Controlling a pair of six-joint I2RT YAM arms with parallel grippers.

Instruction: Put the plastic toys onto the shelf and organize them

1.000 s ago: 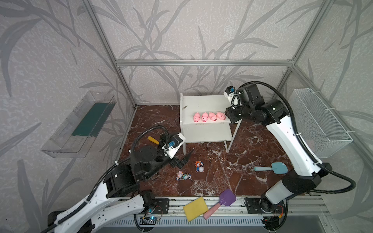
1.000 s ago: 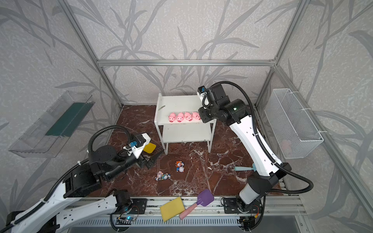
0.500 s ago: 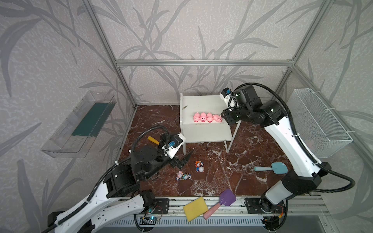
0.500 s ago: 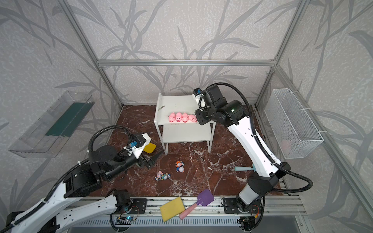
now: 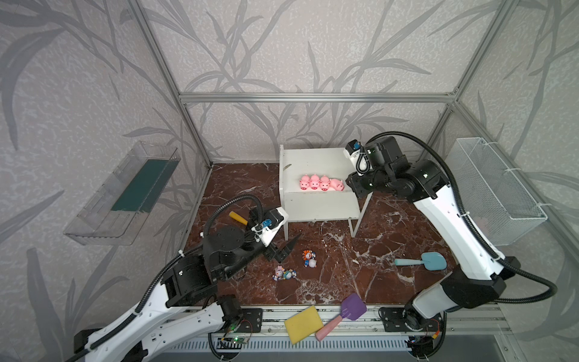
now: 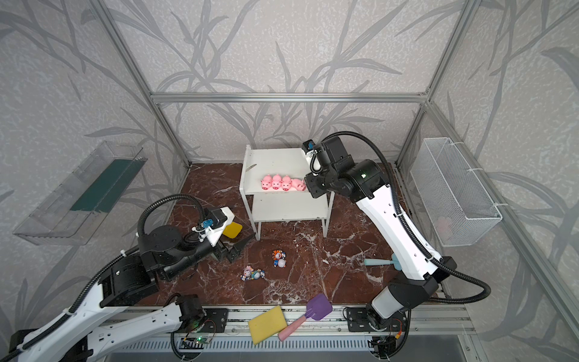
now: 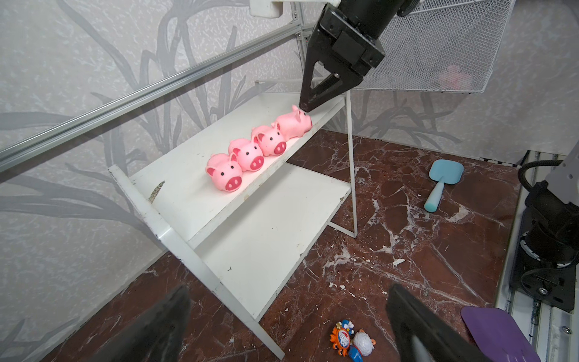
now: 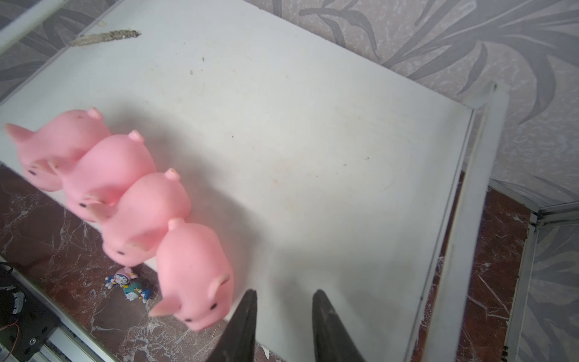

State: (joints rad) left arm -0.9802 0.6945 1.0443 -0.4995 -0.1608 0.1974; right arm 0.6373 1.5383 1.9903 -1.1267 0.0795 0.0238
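- Red-brown marble worktop inside a cell of grey leaf-print walls; that is what I see in both top views.
- The shelf stands at the upper middle of the frame, against the back wall.
- Four pink pigs sit in a touching row along the front edge of its top board. Three point their snouts forward. The one at the right end of the row is turned sideways.
- My right tool is at that end pig, its fingers slightly parted with nothing between them. In the left wrist view its tip is at the pig's ear; I cannot tell if it touches.
- My left tool is held high at the lower left of the shelf, near its front-left leg, with the fingers spread wide and holding nothing.
- Four small figurines lie on the worktop in two pairs, one pair just right of the left tool and the other below it.
- A yellow shovel lies behind the left wrist, partly hidden by it.
- A blue shovel lies at the right, by the right arm.
- A purple shovel and a yellow sponge rest on the front rail.
- A wire basket hangs on the right wall and a clear tray on the left wall.
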